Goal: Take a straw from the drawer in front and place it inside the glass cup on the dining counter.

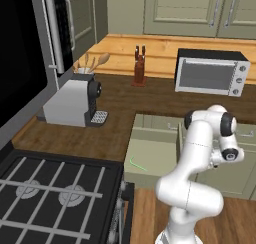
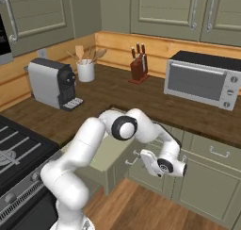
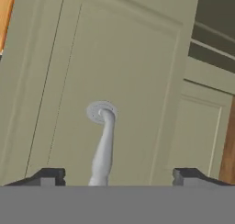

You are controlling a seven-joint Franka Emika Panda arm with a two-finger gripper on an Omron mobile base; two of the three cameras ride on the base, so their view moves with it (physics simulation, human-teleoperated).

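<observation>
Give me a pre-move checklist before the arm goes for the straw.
1. Drawer pulled out: ok.
2. Straw visible, lying flat in the drawer: ok.
3. Gripper open, tips apart either side of the drawer handle: ok.
4. Tips clear of the handle: cannot tell.
5. Gripper above the straw: not ok; it sits low at the drawer front.
6. Glass cup located: cannot tell.

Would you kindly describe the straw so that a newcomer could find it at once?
Start at the black stove and look just right of it, into the pulled-out drawer under the dark wood worktop. The straw lies on the drawer's pale floor near the front left: a thin, light-green line with a bent end.
</observation>
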